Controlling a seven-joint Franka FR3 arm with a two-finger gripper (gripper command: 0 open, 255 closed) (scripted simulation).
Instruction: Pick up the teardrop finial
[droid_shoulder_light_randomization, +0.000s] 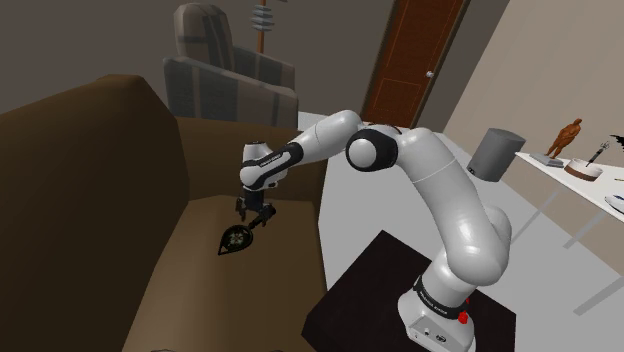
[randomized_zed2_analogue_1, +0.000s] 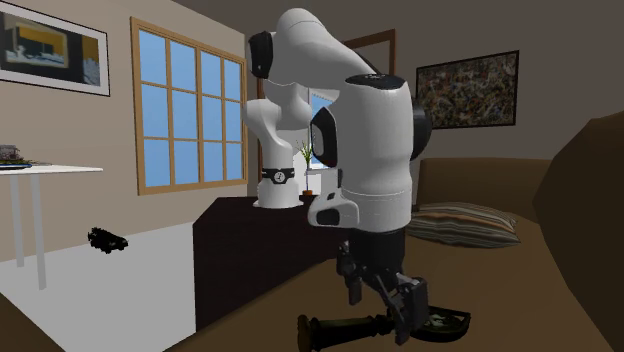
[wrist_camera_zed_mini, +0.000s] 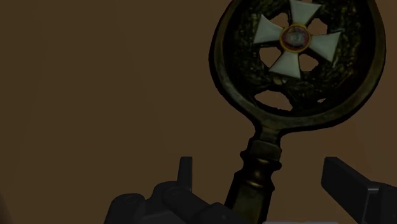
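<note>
Wrist view: the pincer (wrist_camera_zed_mini: 261, 170) was released, with its two black fingers (wrist_camera_zed_mini: 185, 175) spread on either side of the stem of the teardrop finial (wrist_camera_zed_mini: 294, 39) and touching neither side of it. The finial was a dark openwork ring that carried a white cross with a red centre. It lay flat on the brown sofa seat (wrist_camera_zed_mini: 95, 95), with the ringed end beyond the fingertips.

Shoulder view: the pincer (droid_shoulder_light_randomization: 255, 215) pointed down, just above the finial (droid_shoulder_light_randomization: 237, 239), which rested on the sofa seat (droid_shoulder_light_randomization: 200, 290) around the middle of the seat's depth. The white arm (droid_shoulder_light_randomization: 440, 190) reached up and to that view's left from its black stand (droid_shoulder_light_randomization: 365, 295). A striped armchair (droid_shoulder_light_randomization: 225, 60) stood behind the sofa, and a wooden door (droid_shoulder_light_randomization: 410, 60) stood farther back.

Second exterior view: the pincer (randomized_zed2_analogue_1: 392, 305) hung directly over the finial (randomized_zed2_analogue_1: 445, 322). A striped cushion (randomized_zed2_analogue_1: 465, 222) lay farther along the sofa. A window (randomized_zed2_analogue_1: 190, 110) was set in the far wall.
</note>
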